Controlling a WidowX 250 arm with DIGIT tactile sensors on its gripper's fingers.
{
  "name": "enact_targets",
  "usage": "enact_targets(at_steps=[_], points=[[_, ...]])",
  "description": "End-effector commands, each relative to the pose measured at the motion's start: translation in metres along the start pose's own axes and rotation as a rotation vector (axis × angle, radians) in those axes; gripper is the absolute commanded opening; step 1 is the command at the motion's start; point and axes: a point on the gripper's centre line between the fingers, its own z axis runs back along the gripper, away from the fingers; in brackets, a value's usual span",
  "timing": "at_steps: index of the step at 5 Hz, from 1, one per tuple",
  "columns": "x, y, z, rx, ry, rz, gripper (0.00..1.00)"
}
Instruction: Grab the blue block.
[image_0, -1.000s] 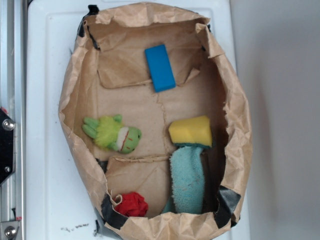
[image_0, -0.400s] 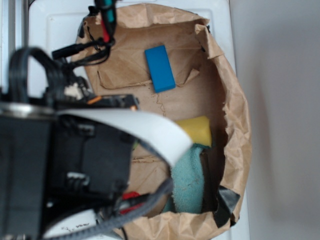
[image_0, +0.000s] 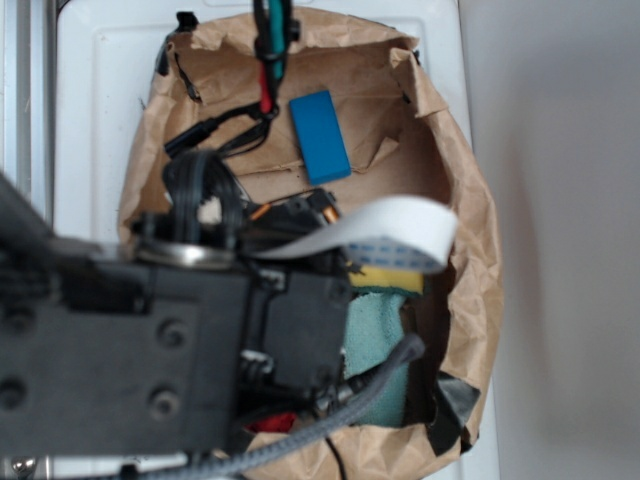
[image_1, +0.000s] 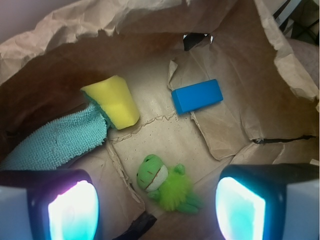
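A white tabletop (image_0: 100, 80) carries an open brown paper bag (image_0: 470, 200). My gripper (image_1: 157, 202) hangs above it, fingers (image_1: 72, 207) apart and empty. The blue block (image_1: 197, 96) lies flat on the paper well ahead of me. Inside the bag too: a yellow sponge (image_1: 114, 102) touching a teal towel (image_1: 55, 142), and a green frog plush (image_1: 165, 184) near my fingers.

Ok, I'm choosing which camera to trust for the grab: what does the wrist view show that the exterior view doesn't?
Only the wrist view shows the green frog toy and the gripper, its fingers spread wide apart with nothing between them. Only the exterior view shows the arm's black body, a bit of something red, and the white surface under the bag. Both show the blue block, yellow sponge, teal towel and paper bag.
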Motion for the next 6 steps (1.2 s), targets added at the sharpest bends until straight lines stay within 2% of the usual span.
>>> enact_targets(at_steps=[1, 2, 3, 4, 5, 6], points=[[0.014, 0.004, 0.016, -0.03, -0.046, 0.026, 1.0], [0.014, 0.004, 0.016, -0.03, -0.046, 0.026, 1.0], [0.026, 0.01, -0.006, -0.121, -0.044, 0.258, 1.0], [0.043, 0.017, -0.017, -0.16, -0.014, 0.399, 1.0], [0.05, 0.025, -0.024, -0.162, 0.006, 0.451, 1.0], [0.051, 0.032, -0.032, -0.153, -0.005, 0.487, 1.0]])
